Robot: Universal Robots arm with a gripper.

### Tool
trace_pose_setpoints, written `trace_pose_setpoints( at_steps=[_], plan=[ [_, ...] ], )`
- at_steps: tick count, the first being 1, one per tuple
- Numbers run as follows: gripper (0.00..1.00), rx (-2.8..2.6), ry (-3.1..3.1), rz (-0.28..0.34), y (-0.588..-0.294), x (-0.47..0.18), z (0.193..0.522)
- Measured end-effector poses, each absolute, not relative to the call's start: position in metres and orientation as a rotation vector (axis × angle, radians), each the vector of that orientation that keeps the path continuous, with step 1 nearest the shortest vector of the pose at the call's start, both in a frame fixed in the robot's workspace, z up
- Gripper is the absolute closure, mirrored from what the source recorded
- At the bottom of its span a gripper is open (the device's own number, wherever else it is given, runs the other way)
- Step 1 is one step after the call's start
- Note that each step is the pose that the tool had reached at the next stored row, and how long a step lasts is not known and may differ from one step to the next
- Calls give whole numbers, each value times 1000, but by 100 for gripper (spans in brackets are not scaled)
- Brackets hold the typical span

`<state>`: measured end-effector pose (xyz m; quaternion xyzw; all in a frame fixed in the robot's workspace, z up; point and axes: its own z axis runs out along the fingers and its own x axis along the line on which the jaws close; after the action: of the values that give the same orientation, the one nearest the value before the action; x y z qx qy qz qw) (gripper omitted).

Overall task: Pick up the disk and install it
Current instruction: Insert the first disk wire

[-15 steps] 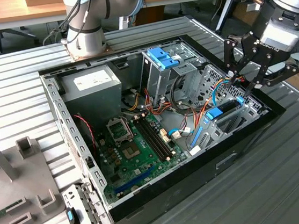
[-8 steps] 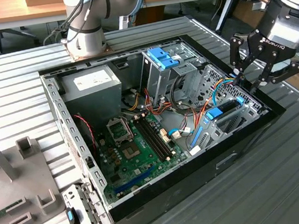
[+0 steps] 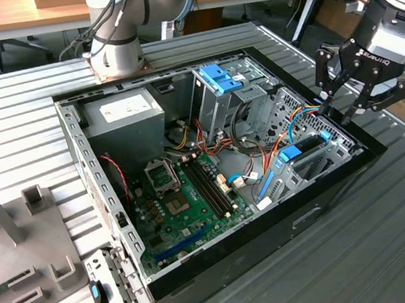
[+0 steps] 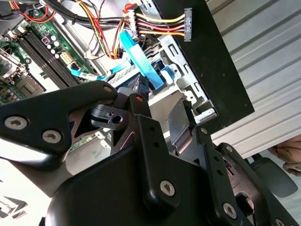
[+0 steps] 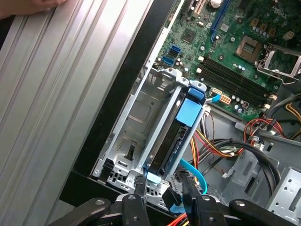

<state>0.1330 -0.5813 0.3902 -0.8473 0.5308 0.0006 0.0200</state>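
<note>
Where steel cage [image 5: 141, 117] holds blue-edged disk [image 5: 188, 115], black end effector [image 3: 351, 109] hovers spread.

The grey, blue-framed metal disk [image 5: 171, 141] is seated on edge in the sheet-metal drive cage [image 5: 136, 122], at the exterior view's right of the green motherboard [image 3: 186, 197], inside the open black steel case [image 3: 271, 240].

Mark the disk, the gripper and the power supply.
disk [image 5: 173, 140], first wrist view, dark side of its body.
gripper [image 3: 345, 106], exterior view, midway between its fingertips.
power supply [image 3: 122, 124], exterior view, grey top face.
</note>
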Motion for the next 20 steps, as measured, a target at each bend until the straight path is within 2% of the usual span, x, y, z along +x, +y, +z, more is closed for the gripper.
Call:
trace_pose_setpoints(
  at_steps=[6,13,20],
  plan=[
    [56,-2628,1646,2,-581,133,404],
    [56,-2685,1553,4,-581,167,401],
    [56,-2826,1286,8,-581,168,398]
  ],
)
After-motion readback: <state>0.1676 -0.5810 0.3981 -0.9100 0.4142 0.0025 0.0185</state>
